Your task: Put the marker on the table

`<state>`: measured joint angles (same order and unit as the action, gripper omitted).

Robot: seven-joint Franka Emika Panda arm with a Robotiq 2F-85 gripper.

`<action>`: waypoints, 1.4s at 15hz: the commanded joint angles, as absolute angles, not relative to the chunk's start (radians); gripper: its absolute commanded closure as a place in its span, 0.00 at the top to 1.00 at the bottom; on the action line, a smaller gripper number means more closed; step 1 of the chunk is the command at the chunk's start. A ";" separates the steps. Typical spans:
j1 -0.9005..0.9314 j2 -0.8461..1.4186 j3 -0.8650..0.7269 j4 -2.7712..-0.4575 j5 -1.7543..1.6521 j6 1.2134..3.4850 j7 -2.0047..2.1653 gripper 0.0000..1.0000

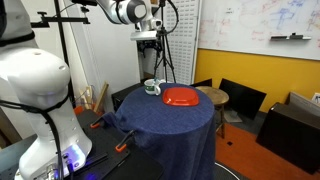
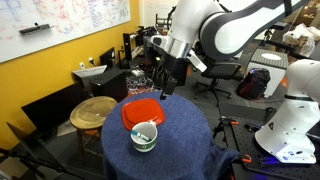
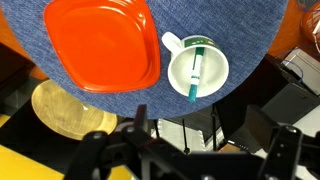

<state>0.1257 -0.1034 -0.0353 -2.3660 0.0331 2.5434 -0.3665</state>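
The marker is a thin bluish-green pen that stands tilted inside the white mug. The mug sits on the navy-draped round table near its edge. It also shows in both exterior views, with the marker tip sticking up from it. My gripper hangs well above the table, off to the side of the mug, open and empty. It shows in both exterior views.
An orange plate lies on the cloth next to the mug. A smaller round wooden table stands beside the draped one. A black chair and a tripod stand around it.
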 commanded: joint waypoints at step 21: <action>0.035 0.326 0.137 -2.153 0.180 2.782 -0.327 0.84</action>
<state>0.0613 0.2793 0.1103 -2.2140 0.2001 2.8098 -0.3650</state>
